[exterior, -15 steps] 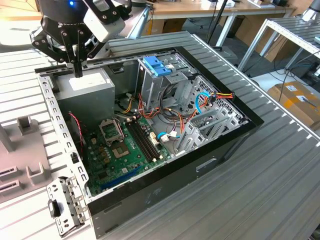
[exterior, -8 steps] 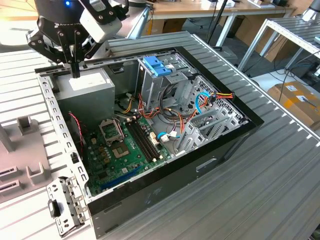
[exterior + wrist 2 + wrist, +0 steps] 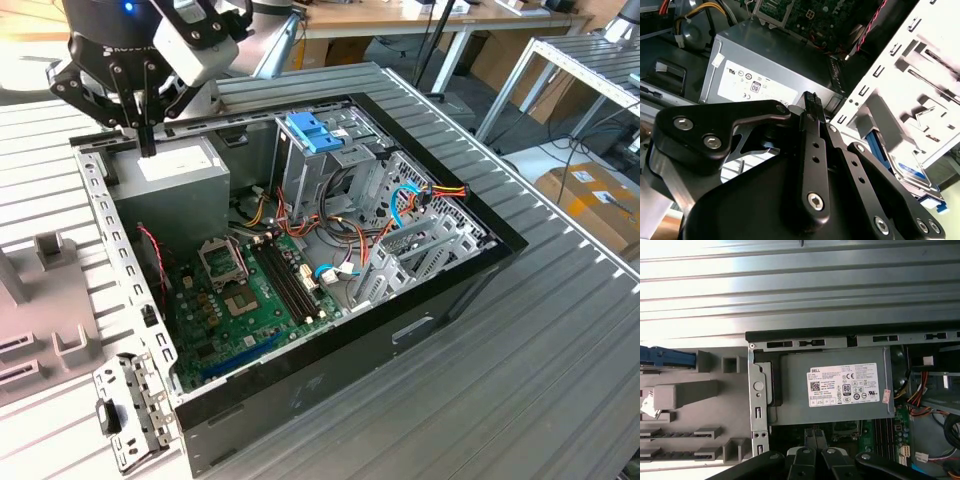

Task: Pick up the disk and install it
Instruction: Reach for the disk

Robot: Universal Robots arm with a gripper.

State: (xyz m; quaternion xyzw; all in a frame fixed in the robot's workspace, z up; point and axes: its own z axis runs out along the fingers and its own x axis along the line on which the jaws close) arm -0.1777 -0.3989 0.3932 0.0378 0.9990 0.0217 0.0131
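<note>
The disk [image 3: 908, 169] shows in the second wrist view as a dark drive with a white-and-blue label in a light blue carrier, lying past the case's pale perforated side frame [image 3: 900, 75]. In the first wrist view its blue carrier edge [image 3: 666, 358] sits in a grey slotted fixture [image 3: 685, 395] outside the case. My gripper [image 3: 148, 146] hangs over the grey power supply [image 3: 168, 172] in the case's rear corner. Its fingers [image 3: 812, 102] are pressed together with nothing between them, well apart from the disk. The fingertips [image 3: 813, 434] point at the power supply's edge.
The open computer case [image 3: 330, 370] lies on a ribbed metal table [image 3: 560, 330]. Inside are a green motherboard [image 3: 245, 300], loose cables [image 3: 420, 195] and a metal drive cage with a blue latch piece [image 3: 314, 131] on top. The grey fixture [image 3: 45, 290] stands at the exterior view's left.
</note>
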